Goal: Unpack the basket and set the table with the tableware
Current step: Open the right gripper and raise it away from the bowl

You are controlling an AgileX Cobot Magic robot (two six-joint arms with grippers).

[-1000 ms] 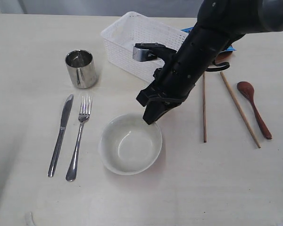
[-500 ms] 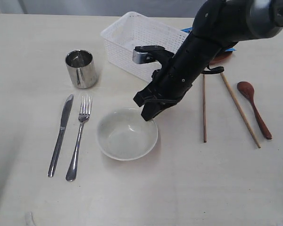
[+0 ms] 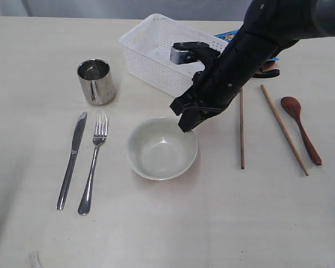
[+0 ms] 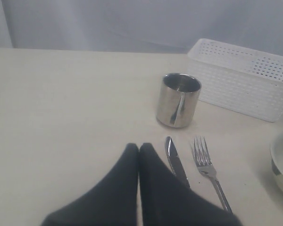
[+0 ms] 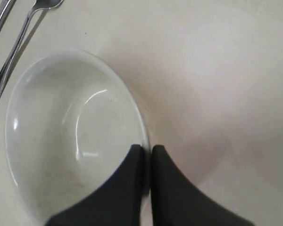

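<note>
As the right pincer (image 3: 185,126) nips the far-right rim of the white bowl (image 3: 159,151), jaws nearly closed on it, the bowl sits centrally on the worktop (image 3: 223,223), right of the fork (image 3: 95,162). Placement appears underway; the next move calls for a release and a clean lift.

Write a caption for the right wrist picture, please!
Right claw clamped on the white bowl's rim, pale table all around.

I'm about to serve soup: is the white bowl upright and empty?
Upright and empty: the bowl faces mouth-up with a bare white inside; the right gripper pinches its rim.
</note>
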